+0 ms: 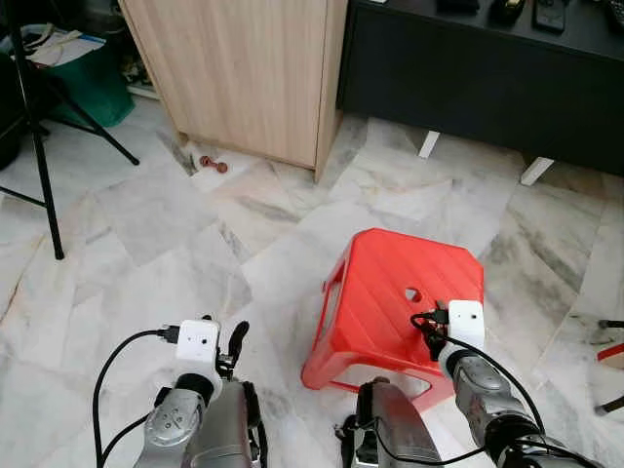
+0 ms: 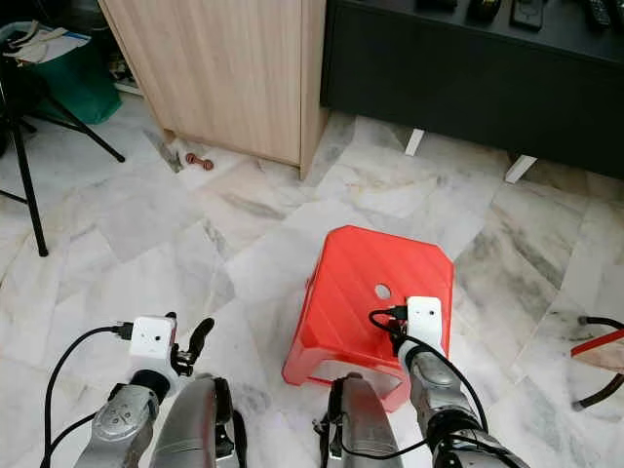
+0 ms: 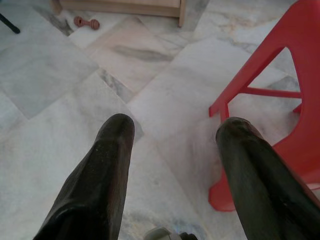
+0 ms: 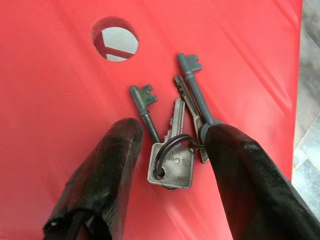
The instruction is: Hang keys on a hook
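Keys (image 4: 172,145) on a ring lie flat on my red stool's (image 1: 390,292) top, lower centre of the right wrist view, just below its round hole (image 4: 115,39). My right gripper (image 4: 170,150) hangs over them, fingers spread to either side, one touching the bunch. My left gripper (image 3: 175,145) is low at the frame's lower left, fingers apart above the marble floor (image 1: 146,224). A wooden cabinet (image 1: 244,68) stands upper centre.

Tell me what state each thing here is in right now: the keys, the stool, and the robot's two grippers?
keys: lying flat on the stool, bunched on a ring, not gripped.
red stool: upright on the floor.
right gripper: open, fingers either side of the keys.
left gripper: open, empty, above the floor.
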`<state>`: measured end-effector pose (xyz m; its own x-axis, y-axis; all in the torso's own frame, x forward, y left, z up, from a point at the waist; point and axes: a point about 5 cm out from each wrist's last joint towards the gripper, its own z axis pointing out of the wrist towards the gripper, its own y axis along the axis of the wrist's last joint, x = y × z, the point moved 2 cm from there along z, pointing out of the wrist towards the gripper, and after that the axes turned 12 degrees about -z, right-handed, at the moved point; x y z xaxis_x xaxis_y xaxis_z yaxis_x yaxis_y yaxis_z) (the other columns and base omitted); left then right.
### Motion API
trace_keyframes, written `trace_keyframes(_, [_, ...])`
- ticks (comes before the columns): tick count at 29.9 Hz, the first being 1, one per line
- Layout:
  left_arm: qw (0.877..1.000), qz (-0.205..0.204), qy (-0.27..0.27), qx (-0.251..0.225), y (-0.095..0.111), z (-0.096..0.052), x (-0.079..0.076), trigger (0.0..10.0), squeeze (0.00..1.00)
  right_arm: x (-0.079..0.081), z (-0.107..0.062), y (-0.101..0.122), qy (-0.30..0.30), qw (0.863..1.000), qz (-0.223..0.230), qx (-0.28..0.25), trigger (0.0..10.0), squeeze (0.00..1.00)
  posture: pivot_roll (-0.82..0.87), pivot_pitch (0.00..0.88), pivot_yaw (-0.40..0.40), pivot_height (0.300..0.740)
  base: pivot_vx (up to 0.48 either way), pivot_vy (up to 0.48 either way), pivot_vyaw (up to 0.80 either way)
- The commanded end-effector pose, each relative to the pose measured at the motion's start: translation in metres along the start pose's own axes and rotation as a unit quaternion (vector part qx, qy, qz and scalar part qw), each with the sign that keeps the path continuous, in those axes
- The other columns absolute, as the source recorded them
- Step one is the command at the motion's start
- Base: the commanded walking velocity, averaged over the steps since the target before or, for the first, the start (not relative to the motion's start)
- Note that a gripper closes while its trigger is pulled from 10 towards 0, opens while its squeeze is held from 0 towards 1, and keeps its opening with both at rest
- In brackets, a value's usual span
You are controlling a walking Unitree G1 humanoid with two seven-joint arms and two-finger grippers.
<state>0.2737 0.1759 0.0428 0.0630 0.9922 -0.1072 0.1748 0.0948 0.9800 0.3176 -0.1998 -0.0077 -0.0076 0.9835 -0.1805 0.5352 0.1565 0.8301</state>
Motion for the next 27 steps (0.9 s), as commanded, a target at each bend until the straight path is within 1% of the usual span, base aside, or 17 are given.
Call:
trace_keyframes(1, [1.000, -0.006, -0.003, 0.019, -0.009, -0.004, -0.001, 10.0, 0.00, -0.005, -0.003, -0.015, -0.006, 1.000, 0.004, 0.027, 9.3, 0.00, 0.03, 0.313, -0.082, 0.629, 0.000, 0.000, 0.00])
trace_keyframes(2, [1.000, -0.006, -0.002, 0.020, -0.009, -0.004, -0.001, 10.0, 0.00, -0.005, -0.003, -0.014, -0.006, 1.000, 0.004, 0.027, 4.0, 0.00, 0.03, 0.313, -0.082, 0.629, 0.000, 0.000, 0.00])
trace_keyframes(3, [1.000, -0.006, -0.002, 0.020, -0.009, -0.004, -0.001, 10.0, 0.00, -0.005, -0.003, -0.014, -0.006, 1.000, 0.004, 0.027, 4.0, 0.00, 0.03, 0.313, -0.082, 0.629, 0.000, 0.000, 0.00])
trace_keyframes(4, [1.000, -0.005, -0.002, 0.020, -0.009, -0.004, -0.001, 10.0, 0.00, -0.004, -0.003, -0.014, -0.006, 1.000, 0.005, 0.025, 0.0, 0.00, 0.03, 0.312, -0.082, 0.629, 0.000, 0.000, 0.00])
trace_keyframes(19, [1.000, -0.002, 0.001, 0.021, -0.008, -0.002, 0.001, 10.0, 0.00, -0.003, -0.002, -0.012, -0.003, 1.000, 0.005, 0.022, 0.0, 0.00, 0.03, 0.289, -0.089, 0.629, 0.000, 0.000, 0.00])
trace_keyframes(27, [1.000, 0.000, 0.004, 0.020, -0.007, -0.001, 0.004, 10.0, 0.00, -0.002, 0.000, -0.005, -0.002, 1.000, 0.008, 0.012, 0.0, 0.00, 0.04, 0.275, -0.087, 0.629, 0.000, 0.000, 0.00])
